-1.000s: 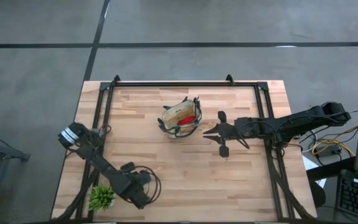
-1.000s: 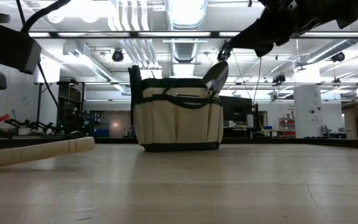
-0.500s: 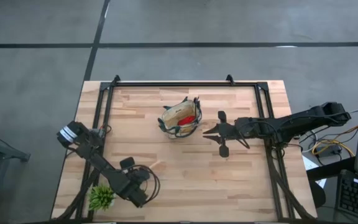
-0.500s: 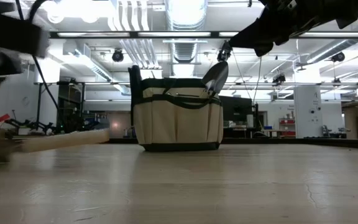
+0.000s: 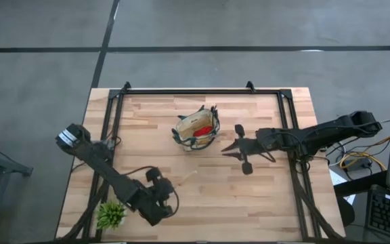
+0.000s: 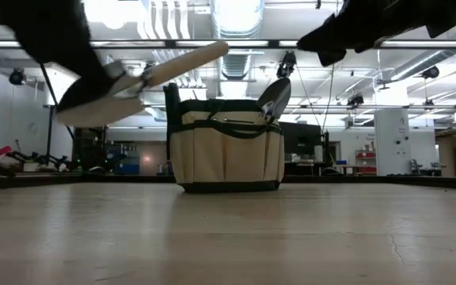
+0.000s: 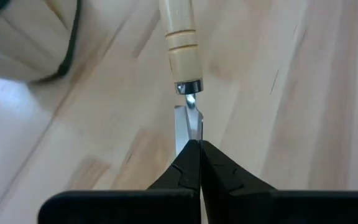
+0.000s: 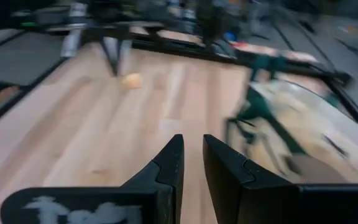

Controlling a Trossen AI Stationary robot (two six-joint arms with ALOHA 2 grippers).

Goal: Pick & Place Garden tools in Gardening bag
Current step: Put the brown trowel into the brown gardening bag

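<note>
While its wooden handle points away from the wrist, the trowel [image 7: 183, 74] hangs pinched by its silver blade between the left gripper [image 7: 201, 163], whose two dark fingers [image 7: 180, 171] are pressed together on the metal at the bottom centre of the left wrist view. In the low view the same trowel [image 6: 145, 81] sits in the upper left of the frame, lifted off the table [image 6: 228, 237], tilted with the handle up toward the right and the blade down toward the left under the dark arm. From above, the left gripper [image 5: 161, 192] is in the lower left part of the table [image 5: 263, 203], with the pale handle sticking out toward the upper right.

The bag [image 5: 196, 131] stands upright at the upper middle of the table in the high view, well apart from the held trowel; something red shows inside it. In the low view the bag [image 6: 226, 146] stands at centre frame, with a second silver blade [image 6: 275, 96] rising from its right top edge.

The right gripper [image 5: 230, 146] hovers just right of the bag in the high view. Its fingers [image 8: 166, 168] stand slightly apart with nothing between them in the right wrist view.

A spiky green plant [image 5: 111, 215] sits at the table's lower left corner, beside the left arm.

No writing can be read on anything.
</note>
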